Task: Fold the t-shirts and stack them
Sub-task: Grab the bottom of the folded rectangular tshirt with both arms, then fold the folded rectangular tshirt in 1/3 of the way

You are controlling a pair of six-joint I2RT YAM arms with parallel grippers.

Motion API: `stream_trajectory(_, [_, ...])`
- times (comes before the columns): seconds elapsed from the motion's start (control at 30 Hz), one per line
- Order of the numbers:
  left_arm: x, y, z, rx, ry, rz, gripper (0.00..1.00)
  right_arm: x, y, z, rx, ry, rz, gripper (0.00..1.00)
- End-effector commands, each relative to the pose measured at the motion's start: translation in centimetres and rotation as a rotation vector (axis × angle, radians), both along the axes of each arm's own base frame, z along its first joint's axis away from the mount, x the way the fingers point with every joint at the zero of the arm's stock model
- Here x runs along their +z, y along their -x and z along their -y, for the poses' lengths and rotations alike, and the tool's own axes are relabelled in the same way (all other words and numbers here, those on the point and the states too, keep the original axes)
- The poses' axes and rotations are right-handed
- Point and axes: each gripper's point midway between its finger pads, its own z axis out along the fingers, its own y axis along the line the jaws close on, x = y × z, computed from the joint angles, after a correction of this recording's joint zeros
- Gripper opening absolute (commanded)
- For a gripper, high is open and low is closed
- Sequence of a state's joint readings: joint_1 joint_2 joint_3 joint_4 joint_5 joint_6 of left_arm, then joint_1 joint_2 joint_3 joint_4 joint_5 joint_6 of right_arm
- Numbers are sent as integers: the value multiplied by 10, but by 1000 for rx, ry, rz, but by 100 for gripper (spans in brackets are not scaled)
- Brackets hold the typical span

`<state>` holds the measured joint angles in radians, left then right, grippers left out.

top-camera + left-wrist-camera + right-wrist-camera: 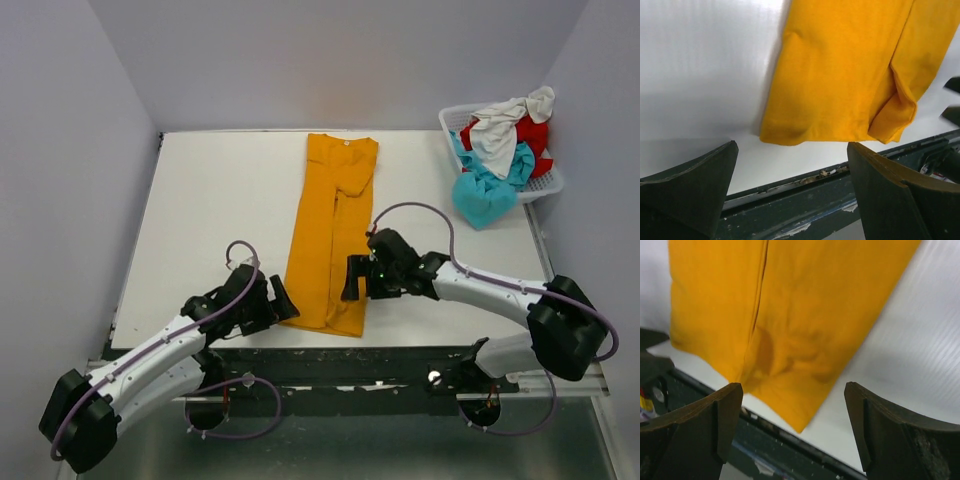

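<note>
1. Top external view: shows a mustard-orange cloth t-shirt (pixel 335 225) folded lengthwise into a narrow strip, flat on the white table (pixel 220 200) near its middle. Sets the long axis from near edge to far edge, tilted slightly rightward at the far end, with the sleeve end far and the hem end at the near edge.
2. Same view: places the left gripper (pixel 283 298) just left of the hem corner and the right gripper (pixel 352 277) over the strip's right edge, near the hem. Shows both with fingers spread, pinching nothing.
3. Same view: locates a white plastic lattice basket (pixel 452 118) at the far right corner, heaped with a white t-shirt (pixel 500 130), a red t-shirt (pixel 535 132) and a turquoise t-shirt (pixel 485 195) draped over the front rim.
4. Left wrist view: frames the left gripper (pixel 792 147) with dark fingers (pixel 695 190) wide apart and clear of the cloth. Shows the mustard-orange cloth t-shirt (pixel 850 70) beyond them, hem close to the table edge, with a folded flap at the right corner.
5. Right wrist view: frames the right gripper (pixel 793 387) with fingers (pixel 890 430) spread, gripping nothing. Shows the mustard-orange cloth t-shirt (pixel 805 315) ahead, with a lengthwise fold seam and a hem corner between the fingertips in the picture.
</note>
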<state>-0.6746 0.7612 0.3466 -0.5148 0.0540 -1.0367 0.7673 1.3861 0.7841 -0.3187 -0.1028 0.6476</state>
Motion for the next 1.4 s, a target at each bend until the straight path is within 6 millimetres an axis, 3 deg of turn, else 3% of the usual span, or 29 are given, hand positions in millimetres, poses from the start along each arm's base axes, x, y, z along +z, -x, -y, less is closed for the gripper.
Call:
stream_trajectory(0.0, [-10,2,16,-71,43,-46,88,-5,44,-3,-65,-33,-104,89])
stream_trajectory(0.17, [-22,3,15,-60,30,-70,56,-19,71,-1,-59,-34,-158,81])
stream_trajectory(0.37, [-33,0,4,-21,-18,-71,36,-37,88,-12,-48,-28,-206,74])
stream_trajectory(0.5, [-36,2,4,-17,-13,-85,22,-47,100,-19,-43,-42,-246,63])
stream_trajectory(0.6, [-37,3,5,-23,-5,-84,0,-60,102,-10,-75,12,-243,53])
stream_trajectory(0.73, [-34,7,4,-26,7,-86,0,-69,102,13,-160,78,-233,24])
stream_trajectory(0.83, [-32,12,0,-22,9,-80,0,-65,105,26,-167,90,-214,2])
stream_trajectory(0.97, [-29,22,0,-50,56,-59,0,-57,121,32,-90,58,-230,1])
stream_trajectory(1.1, [-13,26,18,-111,193,-8,0,-46,129,26,-24,-6,-231,1])
stream_trajectory(1.23, [8,21,34,-145,291,42,0,-26,119,0,26,-109,-178,1])
stream_trajectory(1.37, [28,12,43,-167,311,71,0,-2,96,-16,22,-132,-78,1])
